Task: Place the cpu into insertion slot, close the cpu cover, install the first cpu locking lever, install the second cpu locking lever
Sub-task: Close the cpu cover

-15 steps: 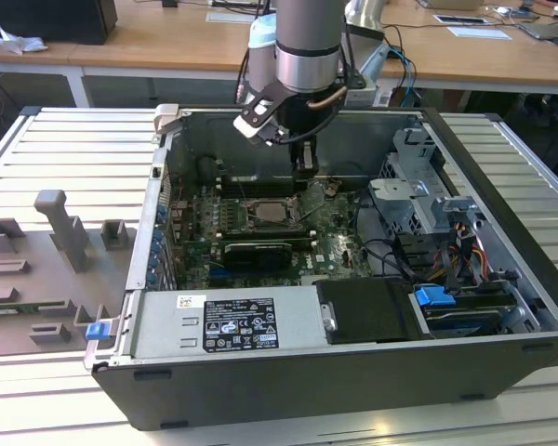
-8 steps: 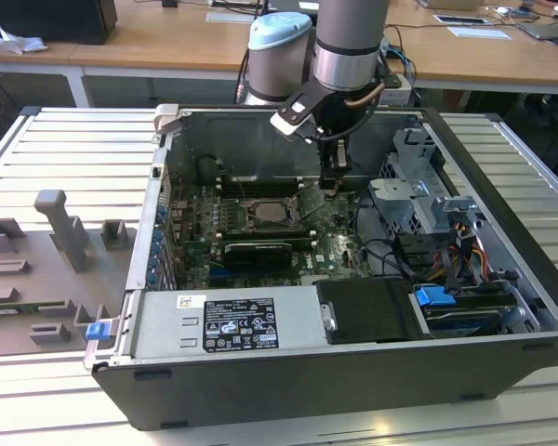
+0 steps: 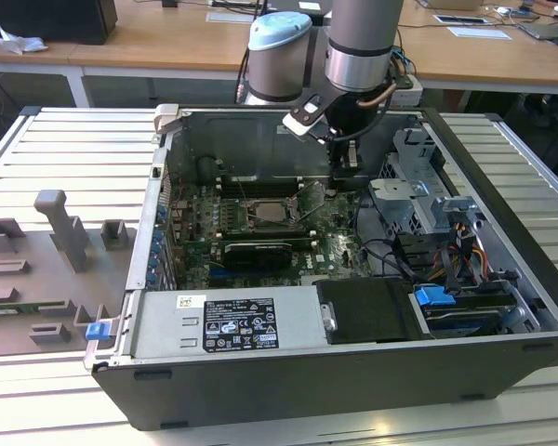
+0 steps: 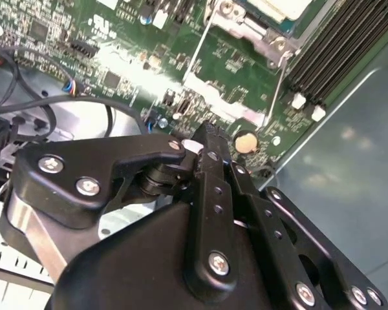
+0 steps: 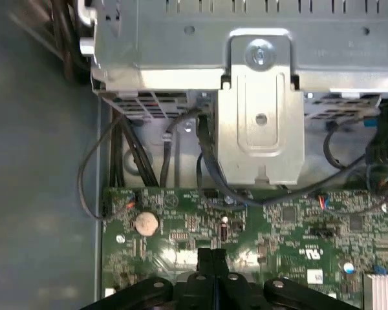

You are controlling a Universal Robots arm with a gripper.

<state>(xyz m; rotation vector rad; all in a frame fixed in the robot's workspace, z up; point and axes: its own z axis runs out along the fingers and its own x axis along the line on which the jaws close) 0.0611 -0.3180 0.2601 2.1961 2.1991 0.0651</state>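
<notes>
Two fingers of the tool (image 5: 212,257) are pressed together with nothing between them. It hangs low over the green motherboard (image 5: 291,226), near the coin cell (image 5: 147,223), on the exterior view's right of the insertion slot (image 3: 251,206). The cpu (image 4: 281,5) lies in that slot, its pale face at the edge of the second wrist view, framed by the silvery cpu cover (image 4: 246,27). I judge the cover to be down but cannot be certain. Two thin wire levers (image 4: 205,45) run beside the slot, and I cannot tell whether either is hooked home.

My worry is the crowding. The clenched tips are blunt against a wire that thin, so a push could slide off the lever and land on the small parts around it. Black cables (image 5: 207,161) loop just to the exterior view's right of the tool, and a drift that way could snag one.

The exterior view shows me where the tool stands between the slot and the grey drive cage (image 3: 409,200). The second wrist view brings the levers and the chip face close. The first wrist view faces the opposite way, toward the cage and cables, and shows the seam between the tips most plainly.
</notes>
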